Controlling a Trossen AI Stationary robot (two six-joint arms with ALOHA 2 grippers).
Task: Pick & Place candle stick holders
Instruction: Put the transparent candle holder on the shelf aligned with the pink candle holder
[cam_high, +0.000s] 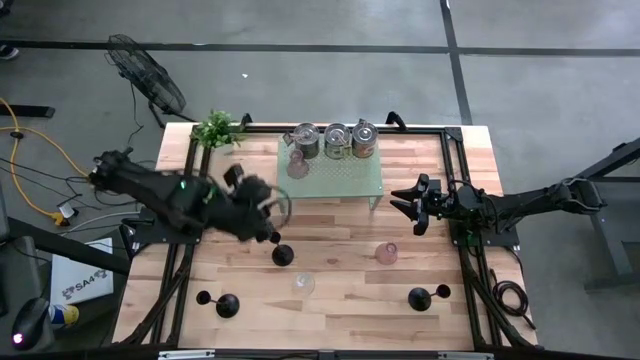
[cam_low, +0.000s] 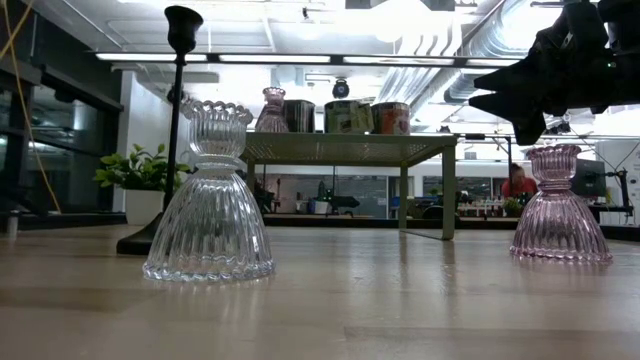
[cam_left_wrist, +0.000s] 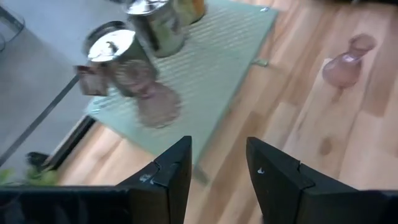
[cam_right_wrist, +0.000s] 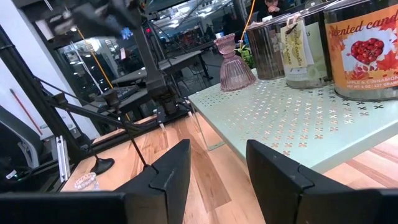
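Observation:
Three black candle stick holders stand upright on their round bases on the wooden table: one near the middle (cam_high: 283, 255), whose stem shows in the low view (cam_low: 178, 130), one at the near left (cam_high: 228, 305) and one at the near right (cam_high: 418, 296). My left gripper (cam_high: 268, 218) hovers above the table left of centre. It is open with nothing between its fingers (cam_left_wrist: 217, 174) and points down toward the green shelf. My right gripper (cam_high: 410, 203) waits at the right, level and open (cam_right_wrist: 217, 168), facing the shelf.
A green perforated shelf (cam_high: 345, 178) at the far centre carries three candle jars (cam_high: 335, 140) and a pink glass holder (cam_high: 297, 165). A clear glass holder (cam_high: 303, 283) and another pink one (cam_high: 386, 253) stand on the table. A potted plant (cam_high: 216, 128) sits at the far left corner.

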